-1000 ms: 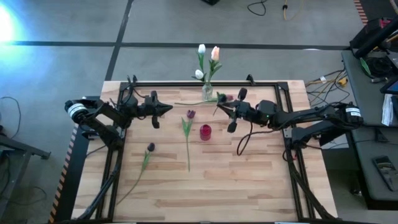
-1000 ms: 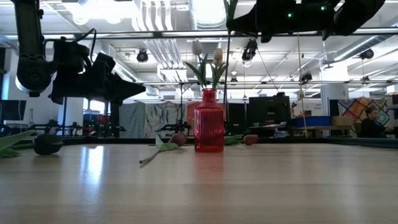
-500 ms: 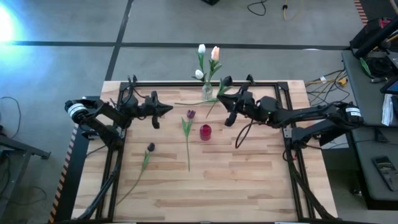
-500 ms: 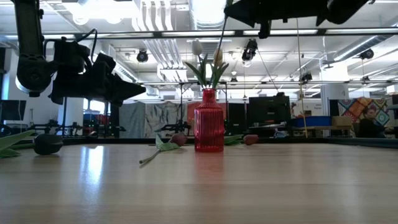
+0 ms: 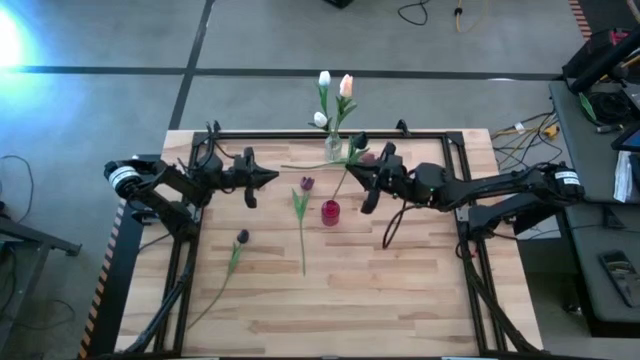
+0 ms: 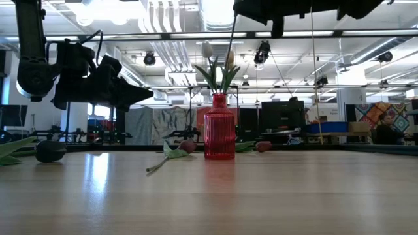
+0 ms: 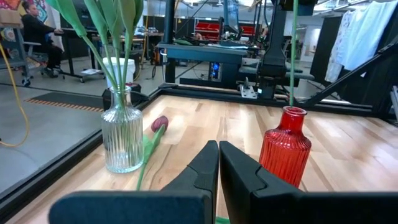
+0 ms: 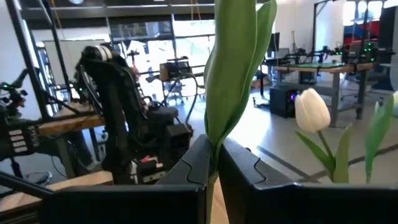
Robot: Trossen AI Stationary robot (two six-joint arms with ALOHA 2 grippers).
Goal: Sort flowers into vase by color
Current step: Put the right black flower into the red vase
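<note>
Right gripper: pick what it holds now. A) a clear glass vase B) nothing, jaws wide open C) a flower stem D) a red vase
C: the right gripper is shut on the green stem of a flower, lifted above the table, while the red vase and the clear vase stand on the table untouched.

Robotics lab: workbenches (image 6: 326, 134), exposed ceiling ducts (image 6: 166, 39).

red vase (image 5: 330, 212) mid-table, near half open

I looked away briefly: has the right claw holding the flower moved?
Yes. The right gripper, shut on a dark tulip, has risen slightly.
</note>
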